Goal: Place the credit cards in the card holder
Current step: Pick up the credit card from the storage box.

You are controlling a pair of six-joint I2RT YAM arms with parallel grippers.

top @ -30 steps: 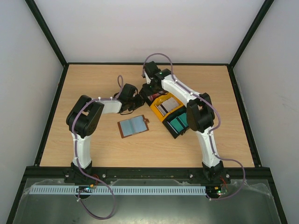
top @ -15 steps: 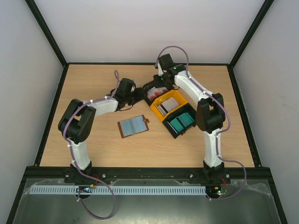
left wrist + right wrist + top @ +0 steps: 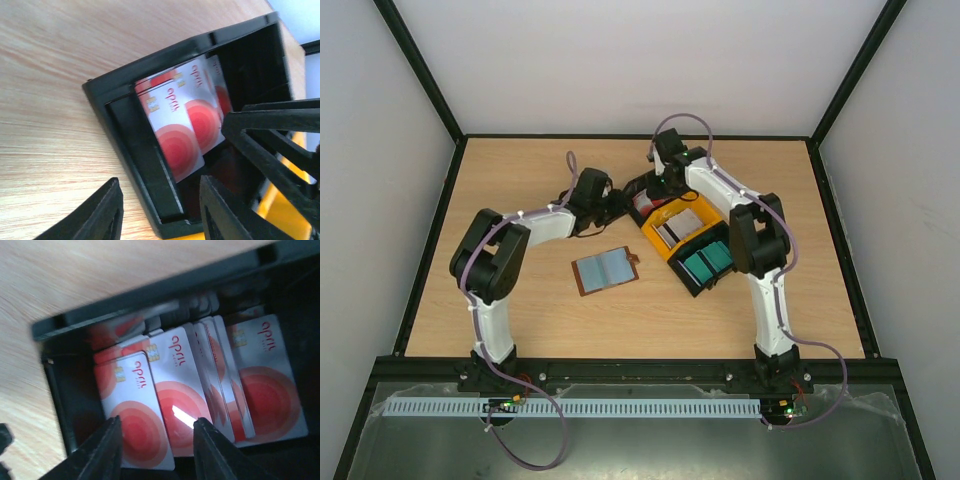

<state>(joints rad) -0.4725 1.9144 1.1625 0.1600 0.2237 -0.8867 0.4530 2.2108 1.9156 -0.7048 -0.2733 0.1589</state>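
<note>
Red/white credit cards (image 3: pixel 175 405) in far black bay: white ground, red concentric circles, red lettering, small gold chip. Grey-white stack (image 3: pixel 678 228) w/ dark stripe sits in yellow bay; teal stack (image 3: pixel 705 263) in near black bay. Tray (image 3: pixel 145 165) black + yellow. Card holder (image 3: pixel 605 270) brown edge & tab, grey-blue inside. Worktop (image 3: pixel 520 310) pale wood grain. Left tool (image 3: pixel 160 202) & right tool (image 3: pixel 155 445) black; arms (image 3: pixel 495 315) white w/ black joints

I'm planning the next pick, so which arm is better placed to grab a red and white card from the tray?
Right, probably. The right hand is open directly over the red-and-white cards in the black compartment. The left hand, also open, straddles the compartment's wall, one finger outside over the table.
</note>
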